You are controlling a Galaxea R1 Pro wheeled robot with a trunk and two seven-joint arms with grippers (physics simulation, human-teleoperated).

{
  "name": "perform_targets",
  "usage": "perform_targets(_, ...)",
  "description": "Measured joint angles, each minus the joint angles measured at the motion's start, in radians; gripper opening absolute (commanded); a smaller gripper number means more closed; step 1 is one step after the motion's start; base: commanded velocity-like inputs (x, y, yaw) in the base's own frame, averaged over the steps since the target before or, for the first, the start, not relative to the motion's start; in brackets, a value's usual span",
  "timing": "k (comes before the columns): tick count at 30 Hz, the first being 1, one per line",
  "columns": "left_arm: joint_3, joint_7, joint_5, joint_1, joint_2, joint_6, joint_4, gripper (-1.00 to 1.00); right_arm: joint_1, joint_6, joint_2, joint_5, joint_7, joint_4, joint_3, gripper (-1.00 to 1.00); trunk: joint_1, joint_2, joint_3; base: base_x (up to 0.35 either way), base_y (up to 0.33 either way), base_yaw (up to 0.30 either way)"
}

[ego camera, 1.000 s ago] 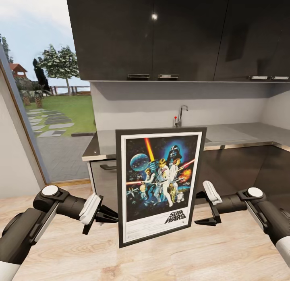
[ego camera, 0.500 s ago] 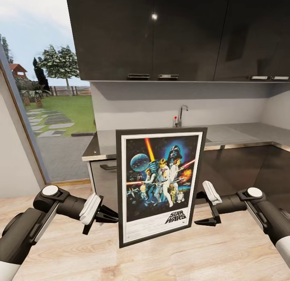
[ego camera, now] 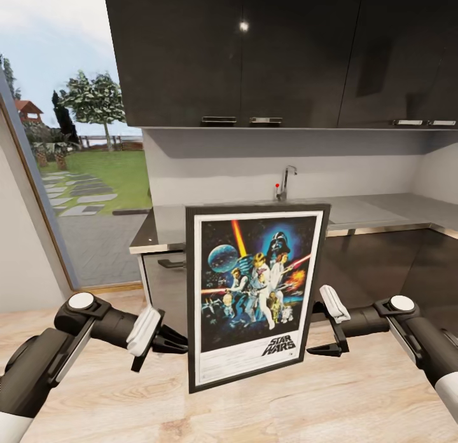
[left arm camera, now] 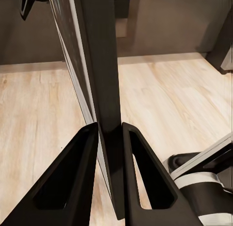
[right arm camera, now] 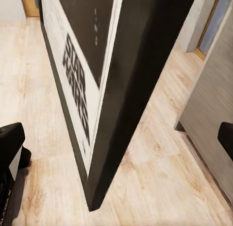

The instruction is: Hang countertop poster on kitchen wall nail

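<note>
The poster is held up in the air in front of the kitchen countertop, pinched by 1 gripper.

The left gripper pinches the poster's lower left edge, and in the left wrist view its 2 black fingers press on both sides of the thin black frame; the right gripper sits just beside the poster's right edge with its fingers spread wide and not touching it; the poster stands almost upright, tipped a little; under its bottom edge there is bare wooden floor; the dark cabinets are behind it; since 1 second ago the poster and the left gripper have slid a tiny bit to the right, while the right gripper has stayed put.
</note>
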Motion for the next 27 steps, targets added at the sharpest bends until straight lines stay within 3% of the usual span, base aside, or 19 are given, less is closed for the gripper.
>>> perform_targets(23,-0.015,0.000,0.000,0.000,0.000,0.000,-0.002,-1.00,0.000,0.000,0.000,0.000,0.000,0.000,0.000,1.00,0.000,0.000,0.000,0.000,0.000,0.000)
perform_targets(24,-0.015,0.000,0.000,0.000,0.000,0.000,-0.002,-1.00,0.000,0.000,0.000,0.000,0.000,0.000,0.000,-1.00,0.000,0.000,0.000,0.000,0.000,0.000)
perform_targets(27,-0.015,0.000,0.000,0.000,0.000,0.000,-0.002,-1.00,0.000,0.000,0.000,0.000,0.000,0.000,0.000,-1.00,0.000,0.000,0.000,0.000,0.000,0.000)
